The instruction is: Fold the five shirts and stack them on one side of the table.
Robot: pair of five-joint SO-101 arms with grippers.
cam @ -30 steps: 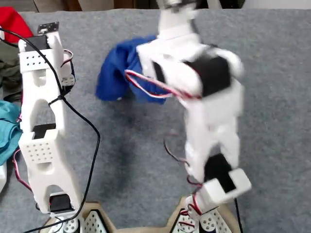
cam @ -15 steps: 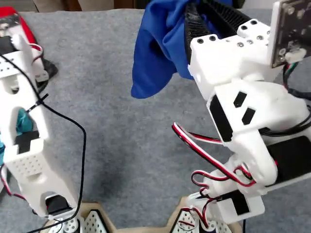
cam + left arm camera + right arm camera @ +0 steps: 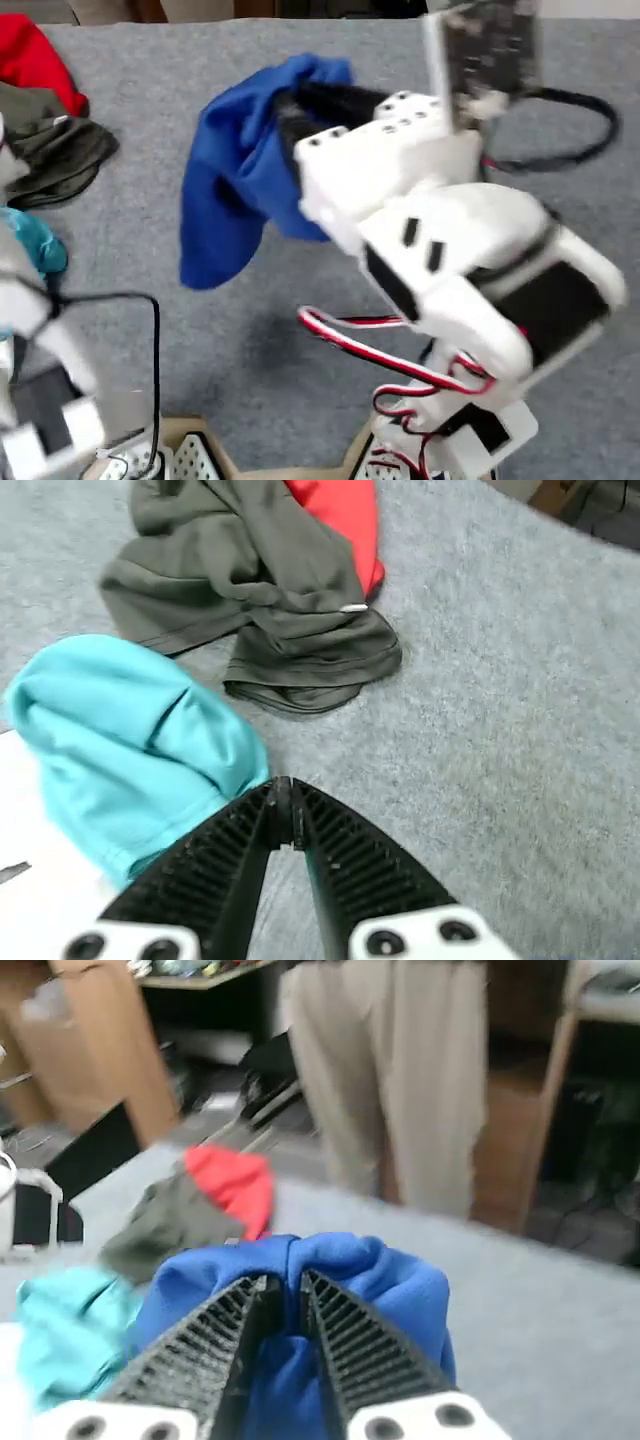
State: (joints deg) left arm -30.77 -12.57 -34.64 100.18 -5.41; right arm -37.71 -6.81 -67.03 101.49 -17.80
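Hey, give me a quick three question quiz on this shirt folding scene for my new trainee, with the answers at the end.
1. True or false: the right pincer is shut on the blue shirt.
2. Which shirt lies nearest the left pincer? A. red shirt B. teal shirt C. dark shirt
3. Fill in: the red shirt lies against the ___ shirt.
Key: 1 true; 2 B; 3 dark.
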